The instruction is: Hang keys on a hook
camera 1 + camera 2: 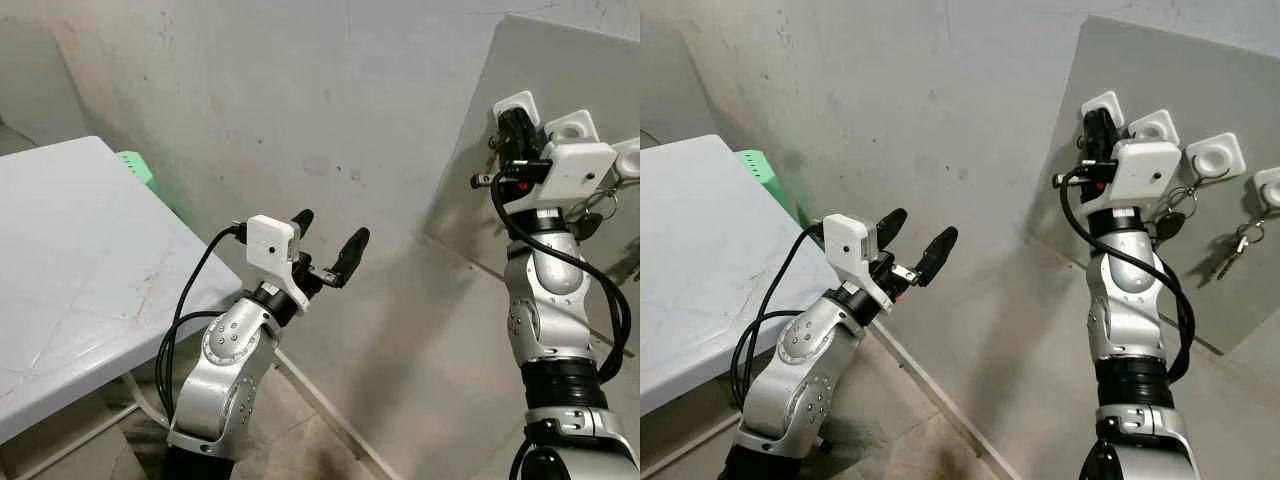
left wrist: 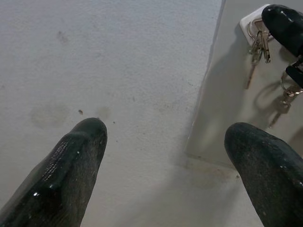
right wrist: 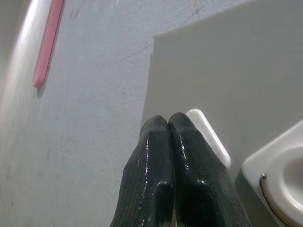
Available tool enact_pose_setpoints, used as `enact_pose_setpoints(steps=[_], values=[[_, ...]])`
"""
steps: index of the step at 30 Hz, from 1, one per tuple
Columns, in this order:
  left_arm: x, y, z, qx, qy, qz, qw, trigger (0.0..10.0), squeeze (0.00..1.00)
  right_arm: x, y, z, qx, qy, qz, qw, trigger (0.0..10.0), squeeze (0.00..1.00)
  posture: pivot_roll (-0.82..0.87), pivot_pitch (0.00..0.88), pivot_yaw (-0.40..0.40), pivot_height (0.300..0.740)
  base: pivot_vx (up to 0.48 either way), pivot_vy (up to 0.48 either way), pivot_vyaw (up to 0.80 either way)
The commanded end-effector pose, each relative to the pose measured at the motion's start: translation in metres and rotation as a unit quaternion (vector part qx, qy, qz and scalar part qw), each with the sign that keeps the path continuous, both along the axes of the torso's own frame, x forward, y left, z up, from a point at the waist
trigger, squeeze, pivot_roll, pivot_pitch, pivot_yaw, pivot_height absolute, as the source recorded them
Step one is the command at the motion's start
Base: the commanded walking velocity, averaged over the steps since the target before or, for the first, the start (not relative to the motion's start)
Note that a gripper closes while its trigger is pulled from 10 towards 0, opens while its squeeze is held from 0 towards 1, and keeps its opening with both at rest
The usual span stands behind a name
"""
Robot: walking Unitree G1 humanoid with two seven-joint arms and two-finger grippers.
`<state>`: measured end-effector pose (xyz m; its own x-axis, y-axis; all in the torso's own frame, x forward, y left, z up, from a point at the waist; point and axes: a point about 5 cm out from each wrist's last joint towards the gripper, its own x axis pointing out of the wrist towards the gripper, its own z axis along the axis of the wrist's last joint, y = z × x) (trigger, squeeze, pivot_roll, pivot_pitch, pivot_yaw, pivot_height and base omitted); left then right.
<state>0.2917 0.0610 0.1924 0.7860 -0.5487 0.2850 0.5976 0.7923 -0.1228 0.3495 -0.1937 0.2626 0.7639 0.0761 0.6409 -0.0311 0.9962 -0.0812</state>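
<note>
Our right hand [image 1: 1098, 125] is raised against a grey board [image 1: 1200, 260] on the wall, its two black fingers [image 3: 165, 156] pressed flat together with nothing visible between them. The fingertips rest at the first white hook pad [image 3: 208, 135], the one at the near end of a row of pads. Just beyond the hand, a bunch of keys [image 1: 1170, 215] hangs from the next hook [image 1: 1155, 125]; farther along the row, a second bunch [image 1: 1240, 240] dangles.

Our left hand [image 1: 328, 245] is held out low, well apart from the board, fingers spread wide and empty, just off the corner of the white bench [image 1: 70, 270].

To finish well, we judge the right hand should draw straight back from the pad without brushing the bunch beside it.

The black fingers cover the hook under the fingertips, so we cannot tell whether a ring sits there.
</note>
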Motion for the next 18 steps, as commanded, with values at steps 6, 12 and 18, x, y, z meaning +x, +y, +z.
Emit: enact_pose_setpoints(steps=[6,12,18], values=[[-0.002,0.0,0.004,-0.01,0.002,0.003,1.0,10.0,0.0,0.004,-0.003,0.004,0.005,-0.003,0.001,1.0,10.0,0.0,0.02,0.033,-0.085,0.74,0.0,0.0,0.0],[-0.001,0.001,0.005,-0.012,0.003,0.006,1.0,10.0,0.0,0.005,-0.001,0.0,0.001,0.008,0.006,1.0,10.0,0.0,0.02,0.034,-0.085,0.74,0.0,0.0,0.0],[0.0,0.002,0.006,-0.015,0.003,0.009,1.0,10.0,0.0,0.007,0.0,-0.008,-0.017,0.033,0.013,0.999,10.0,0.0,0.02,0.034,-0.085,0.74,0.0,0.0,0.0]])
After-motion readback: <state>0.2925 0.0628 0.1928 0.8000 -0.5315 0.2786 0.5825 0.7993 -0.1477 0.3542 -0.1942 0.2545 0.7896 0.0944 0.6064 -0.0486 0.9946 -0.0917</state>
